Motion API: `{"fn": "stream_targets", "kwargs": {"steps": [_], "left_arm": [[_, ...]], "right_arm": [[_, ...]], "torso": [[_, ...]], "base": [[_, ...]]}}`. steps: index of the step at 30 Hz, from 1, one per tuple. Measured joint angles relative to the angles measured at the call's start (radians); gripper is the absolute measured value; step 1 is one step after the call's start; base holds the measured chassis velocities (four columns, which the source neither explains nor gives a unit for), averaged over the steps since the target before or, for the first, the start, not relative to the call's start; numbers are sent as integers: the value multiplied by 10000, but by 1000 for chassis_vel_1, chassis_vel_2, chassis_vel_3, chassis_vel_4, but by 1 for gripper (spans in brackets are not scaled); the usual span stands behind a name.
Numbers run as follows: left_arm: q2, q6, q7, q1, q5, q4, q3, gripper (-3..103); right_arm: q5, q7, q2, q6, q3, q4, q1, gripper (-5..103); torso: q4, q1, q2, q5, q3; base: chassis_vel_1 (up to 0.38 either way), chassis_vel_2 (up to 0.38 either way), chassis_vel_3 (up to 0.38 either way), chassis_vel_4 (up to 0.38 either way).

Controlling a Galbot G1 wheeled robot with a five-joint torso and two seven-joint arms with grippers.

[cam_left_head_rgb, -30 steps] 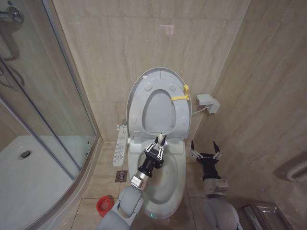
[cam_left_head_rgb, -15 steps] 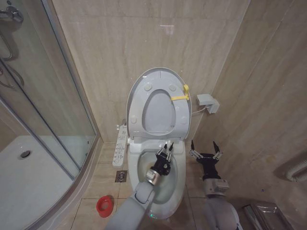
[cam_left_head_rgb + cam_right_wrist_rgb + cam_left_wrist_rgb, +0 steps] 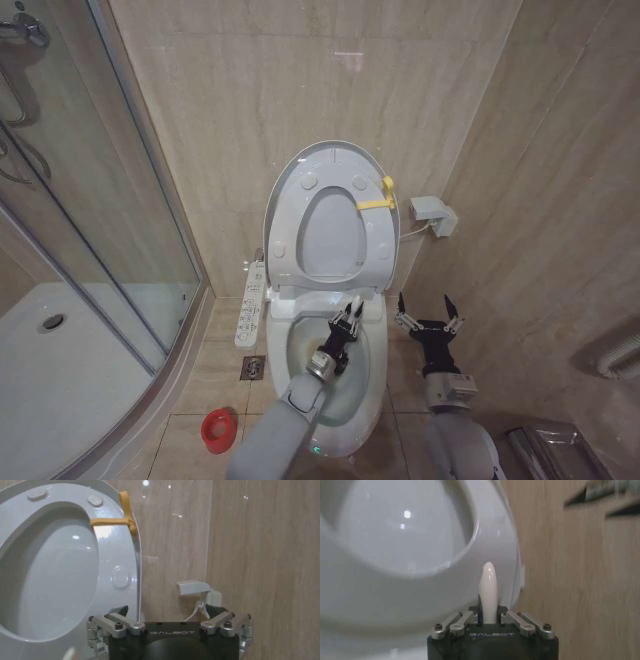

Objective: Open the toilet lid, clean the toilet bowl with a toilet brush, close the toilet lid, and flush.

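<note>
Head view: left end effector (image 3: 347, 312) grips toilet brush (image 3: 488, 592) over toilet bowl (image 3: 375, 385); right end effector (image 3: 428, 312) open beside it.

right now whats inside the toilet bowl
The left gripper reaches into the toilet bowl, shut on the white handle of the toilet brush. The brush head is hidden below the gripper. The right gripper hangs open beside the bowl.

You get even, soft indoor light with weak shadows. Small bright glints sit on the far wall tiles (image 3: 350, 60) and on the glossy toilet lid (image 3: 107, 532). On the left wrist camera, the raised toilet seat (image 3: 395, 536) is blurred and out of focus, while the toilet brush (image 3: 488, 592) handle reads fairly sharp.
</note>
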Motion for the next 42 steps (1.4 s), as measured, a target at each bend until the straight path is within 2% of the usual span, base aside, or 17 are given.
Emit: {"fn": "stream_targets", "kwargs": {"steps": [6, 9, 14, 19, 22, 23, 26, 28, 31, 32, 34, 36, 38, 39, 42], "left_arm": [[103, 89, 4, 46, -93, -563, 174, 19], [74, -26, 47, -44, -45, 178, 142, 19], [139, -87, 88, -98, -35, 561, 71, 19], [422, 105, -2, 127, 0, -404, 60, 19], [1036, 941, -244, 769, -127, -2763, -26, 19], [1036, 941, -244, 769, -127, -2763, -26, 19], [1632, 1582, -430, 1415, -182, -4742, -259, 19], [1749, 1689, -468, 1567, -181, -5140, -325, 19], [2129, 2101, -606, 2216, -116, -6610, -705, 19], [2129, 2101, -606, 2216, -116, -6610, -705, 19], [2488, 2279, -729, 3121, 12, -8014, -1245, 19], [2585, 2305, -760, 3385, 33, -8323, -1407, 19], [2867, 2382, -921, 4299, 140, -9235, -1924, 19], [2867, 2382, -921, 4299, 140, -9235, -1924, 19], [3160, 2436, -1187, 5663, 297, -10377, -2643, 19]], "right_arm": [[0, 0, 0, 0, 0, 0, 0, 100], [0, 0, 0, 0, 0, 0, 0, 100], [0, 0, 0, 0, 0, 0, 0, 100], [0, 0, 0, 0, 0, -1, 0, 100], [0, 0, -1, 0, 0, 0, 0, 100], [0, 0, -1, 0, 0, 0, 0, 100], [0, 0, 0, 0, 0, 0, 0, 100], [0, 0, 0, 0, 0, 0, 0, 100], [-1, 0, 0, 0, 0, 0, 0, 100], [-1, 0, 0, 0, 0, 0, 0, 100], [0, 1, 0, 0, 1, 0, 0, 100], [0, 0, 0, 0, -1, 0, -1, 100], [0, 0, 0, 0, 0, 0, -1, 100], [0, 0, 0, 0, 0, 0, -1, 100], [0, 0, 0, 0, 0, 0, 0, 100]], "torso": [[-3, -1, 1, -1, -1], [-1, 0, 0, 0, -1], [0, -1, 0, 0, -1], [-4, 0, 0, -2, 0], [-4, -1, 0, -2, -1], [-4, -1, 0, -2, -1], [0, -1, 0, -2, -1], [1, -1, 1, -1, -1], [-4, -1, 1, -2, -2], [-4, -1, 1, -2, -2], [-3, -1, 1, -2, -2], [-4, -1, 1, -2, -2], [-1, -1, 1, -3, -2], [-1, -1, 1, -3, -2], [-2, -2, 1, -2, -2]], "base": [[0, 0, 0, 0], [0, 0, 0, 0], [0, 0, 0, 0], [0, 0, 0, 0], [0, 0, 0, 0], [0, 0, 0, 0], [0, 0, 0, 0], [0, 0, 0, 0], [0, 0, 0, 0], [0, 0, 0, 0], [0, 0, 0, 0], [0, 0, 0, 0], [0, 0, 0, 0], [0, 0, 0, 0], [0, 0, 0, 0]]}}
